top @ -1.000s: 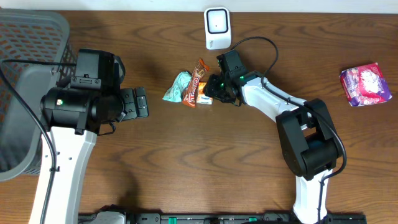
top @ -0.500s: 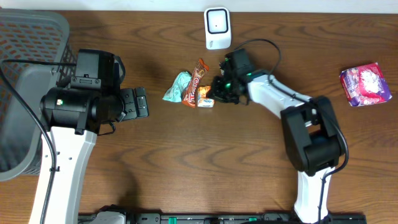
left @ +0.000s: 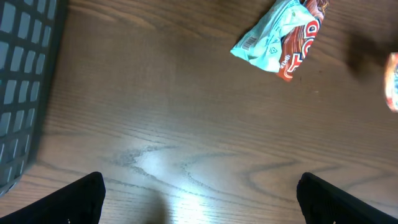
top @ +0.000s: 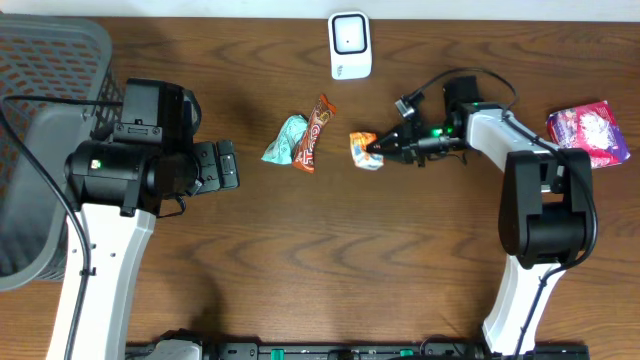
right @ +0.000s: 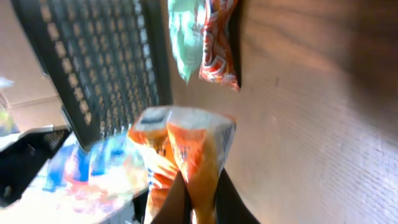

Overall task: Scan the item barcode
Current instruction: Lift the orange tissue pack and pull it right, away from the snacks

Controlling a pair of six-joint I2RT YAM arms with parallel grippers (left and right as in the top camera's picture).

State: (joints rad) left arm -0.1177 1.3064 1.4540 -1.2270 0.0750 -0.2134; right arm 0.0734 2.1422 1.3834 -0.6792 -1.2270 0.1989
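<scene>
The dark wooden table (top: 420,260) carries everything you need within a short reach: the white scanner (top: 350,45) stands at the far edge, near the middle, and your right gripper (top: 383,150) is pinched shut on one end of the orange packet (top: 364,151), which sits in front of the scanner and a little to its right. From above you cannot tell whether the packet hangs clear of the wood, so my advice is to lift before you travel rather than drag it. The wrist view shows the wrapper crumpled, and no barcode can be made out on the side that faces the camera. You will likely have to turn the wrist until the printed patch looks straight at the scanner's window, and hold it there flat and steady. Approach from the open side, since the teal packet (top: 288,138) and the red bar (top: 314,132) lie touching each other just left of your path. The purple packet (top: 588,135) is well apart on the right. Your left gripper (top: 228,165) stands wide apart with nothing in it, beside the basket (top: 45,60). I would leave it parked.
</scene>
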